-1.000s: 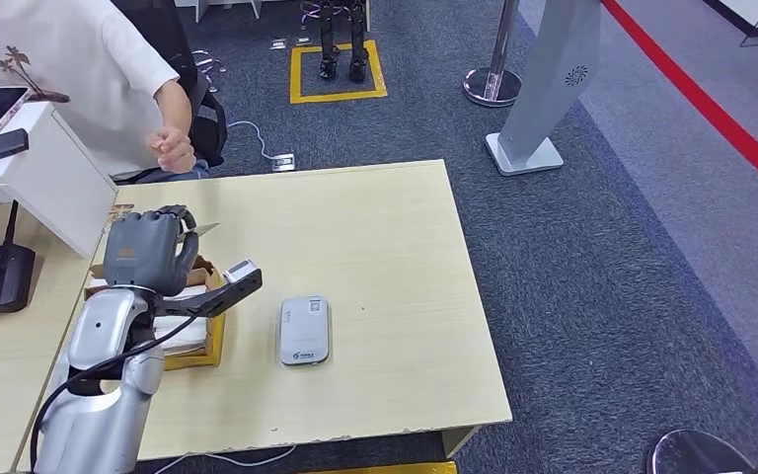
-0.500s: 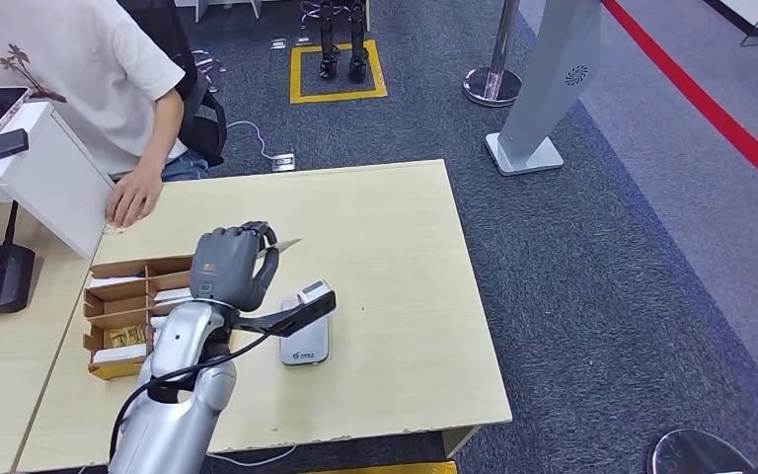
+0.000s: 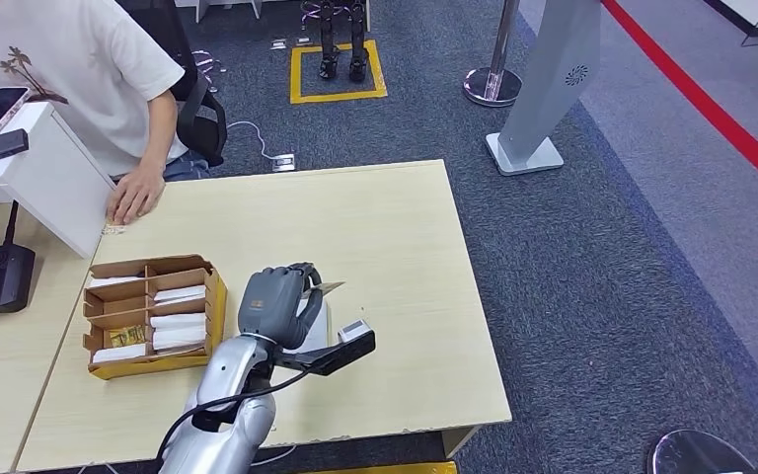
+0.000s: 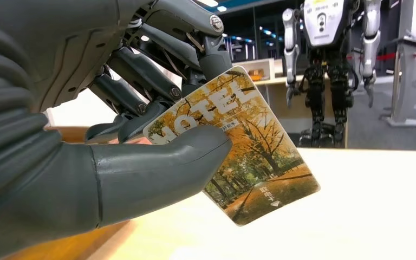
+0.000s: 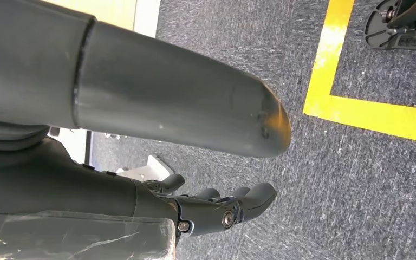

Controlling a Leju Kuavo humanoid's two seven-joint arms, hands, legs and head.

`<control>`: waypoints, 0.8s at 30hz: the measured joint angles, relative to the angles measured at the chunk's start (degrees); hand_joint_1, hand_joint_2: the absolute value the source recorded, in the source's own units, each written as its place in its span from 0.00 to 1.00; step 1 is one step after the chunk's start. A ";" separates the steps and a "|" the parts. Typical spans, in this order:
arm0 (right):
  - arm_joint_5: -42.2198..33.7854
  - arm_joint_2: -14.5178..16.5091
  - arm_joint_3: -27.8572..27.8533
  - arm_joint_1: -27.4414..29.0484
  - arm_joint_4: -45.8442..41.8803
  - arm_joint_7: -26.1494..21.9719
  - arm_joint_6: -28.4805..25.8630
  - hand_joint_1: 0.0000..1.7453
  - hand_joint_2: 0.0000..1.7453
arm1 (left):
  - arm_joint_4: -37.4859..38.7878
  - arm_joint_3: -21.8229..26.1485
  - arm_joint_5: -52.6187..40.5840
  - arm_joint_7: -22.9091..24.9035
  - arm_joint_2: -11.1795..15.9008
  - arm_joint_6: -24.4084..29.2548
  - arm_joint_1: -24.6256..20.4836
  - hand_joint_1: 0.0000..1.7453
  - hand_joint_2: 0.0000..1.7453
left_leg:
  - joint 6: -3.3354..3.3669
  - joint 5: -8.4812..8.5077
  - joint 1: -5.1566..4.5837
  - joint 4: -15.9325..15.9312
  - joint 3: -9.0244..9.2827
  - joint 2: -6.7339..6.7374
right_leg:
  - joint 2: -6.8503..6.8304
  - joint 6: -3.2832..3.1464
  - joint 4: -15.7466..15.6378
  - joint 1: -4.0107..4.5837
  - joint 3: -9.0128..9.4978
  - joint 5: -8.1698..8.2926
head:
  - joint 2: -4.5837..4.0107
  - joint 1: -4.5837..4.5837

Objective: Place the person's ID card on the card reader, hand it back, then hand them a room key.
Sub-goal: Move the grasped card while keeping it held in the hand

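Card [image 4: 244, 157] printed "HOTEL" sits pinched between my left hand's [image 3: 278, 304] thumb and fingers, over the card reader [image 3: 316, 331] on the tabletop [image 3: 395, 247]. I judge this the reader step; next I lower it flat onto the reader. My right hand [image 5: 216, 208] hangs empty, fingers loosely curled.

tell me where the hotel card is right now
The hotel card is pinched in the left hand, held over the card reader near the table's front edge, just right of the cardboard box.

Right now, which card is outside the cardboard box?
The hotel card in the left hand; the other cards lie in the box.
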 joint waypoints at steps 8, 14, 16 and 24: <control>-1.04 0.00 0.00 0.02 0.00 0.30 -0.54 0.00 0.00 | 1.54 0.00 -4.41 3.56 -0.25 -0.11 1.62 1.00 1.00 | 0.00 0.00 -0.01 0.00 -0.01 0.00 | 0.00 0.00 -0.01 0.00 0.00 0.00 | 0.00 0.00; -1.24 0.00 0.00 0.03 0.00 0.43 -0.56 0.00 0.00 | 1.78 0.00 -6.72 4.87 -0.20 -0.13 2.75 1.00 1.00 | 0.00 0.00 0.00 0.00 -0.01 0.00 | -0.01 0.00 0.00 0.00 0.01 0.00 | 0.00 0.00; -1.31 0.00 0.00 0.03 0.00 0.45 -0.57 0.00 0.00 | 1.91 0.00 -7.46 5.90 -0.09 -0.11 3.18 1.00 1.00 | 0.00 0.00 0.00 0.00 -0.01 0.00 | -0.01 0.00 0.00 0.00 0.01 0.00 | 0.00 0.00; -1.35 0.00 0.00 0.03 0.00 0.44 -0.60 0.00 0.00 | 2.58 0.00 -8.12 8.50 0.62 -0.10 4.11 1.00 1.00 | 0.00 0.00 0.00 0.00 -0.01 -0.01 | -0.01 0.00 0.00 0.00 0.01 0.00 | 0.00 0.00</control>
